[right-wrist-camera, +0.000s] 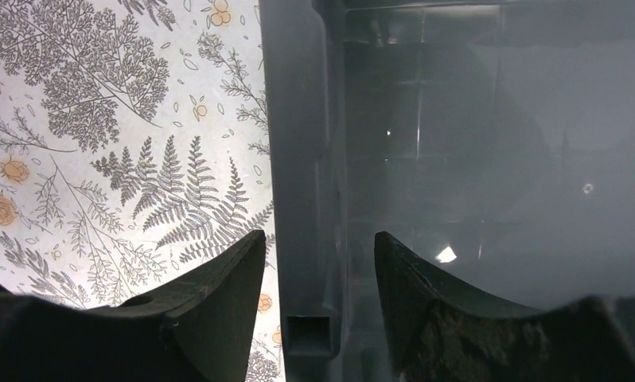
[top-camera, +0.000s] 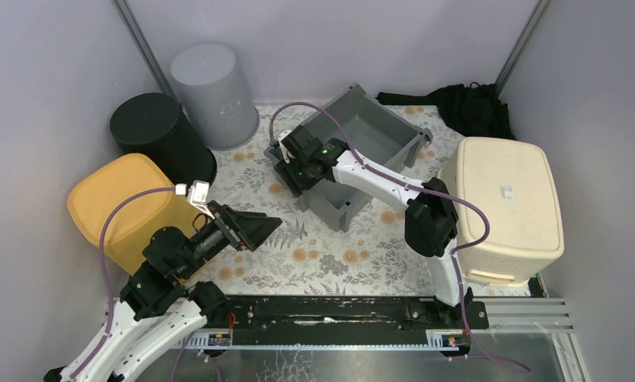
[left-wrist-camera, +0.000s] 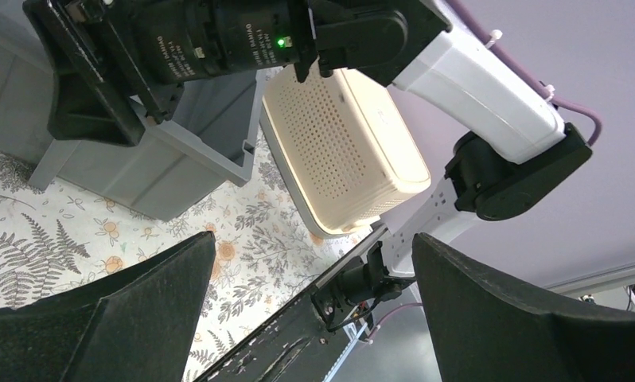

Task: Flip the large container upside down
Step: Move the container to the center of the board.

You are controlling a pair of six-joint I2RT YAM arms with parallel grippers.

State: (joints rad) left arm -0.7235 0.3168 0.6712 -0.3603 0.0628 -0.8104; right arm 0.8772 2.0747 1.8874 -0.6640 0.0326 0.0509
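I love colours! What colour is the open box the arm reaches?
Grey container, clearest from the top camera.

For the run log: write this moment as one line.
phase: pre-grasp | grey container: upright, open side up | right end effector: open, straddling container rim | left end effector: open, holding nothing

Bin [top-camera: 370, 131] left of basket [top-camera: 505, 199], on table [top-camera: 322, 255]

The large container [top-camera: 362, 135] is mid-grey. The desk [top-camera: 330, 259] is white, printed with grey ferns and small orange flowers. On the right is a cream basket [top-camera: 505, 199] with fine perforations. On the left are a mustard-yellow bin [top-camera: 115, 203], a black bin [top-camera: 151, 127] and a pale grey bin [top-camera: 211, 83]. At the far right is a black cloth [top-camera: 473, 107].
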